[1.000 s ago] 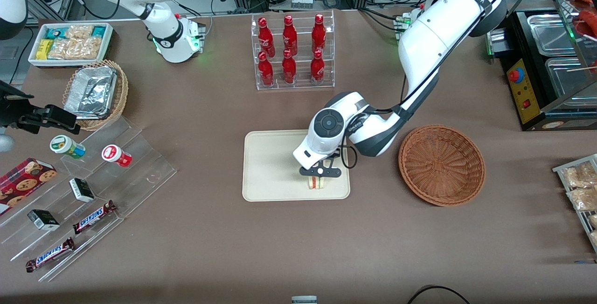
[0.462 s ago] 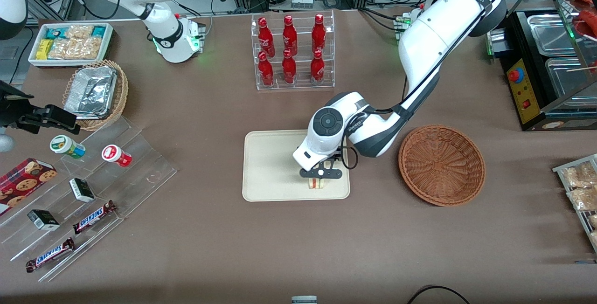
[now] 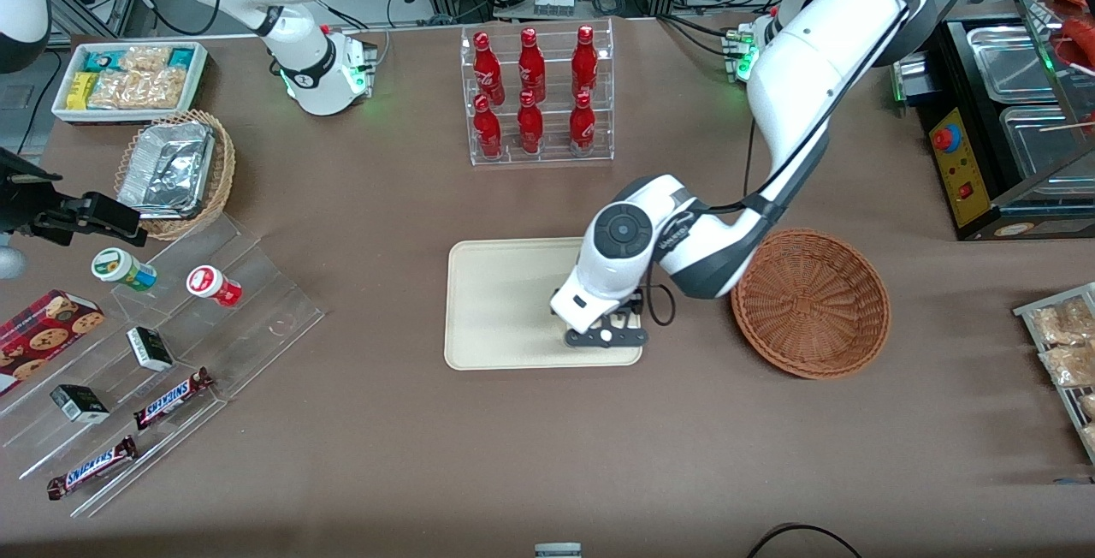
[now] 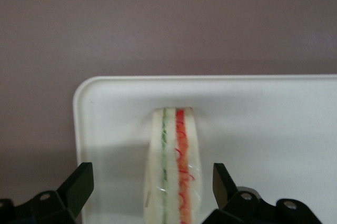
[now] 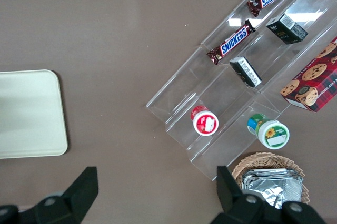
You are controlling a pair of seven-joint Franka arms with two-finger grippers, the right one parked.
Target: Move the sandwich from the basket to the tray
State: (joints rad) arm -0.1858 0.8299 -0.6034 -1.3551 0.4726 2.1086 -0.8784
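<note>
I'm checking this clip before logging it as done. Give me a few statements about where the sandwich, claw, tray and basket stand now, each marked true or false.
1. The sandwich stands on edge on the tray. True.
2. The claw is shut on the sandwich. False: its fingers stand open, clear of the sandwich on both sides.
3. The basket holds nothing. True.
4. The claw is over the basket. False: it is over the tray, near the corner closest to the basket and the front camera.
5. The sandwich sits near the tray's rim. True.
</note>
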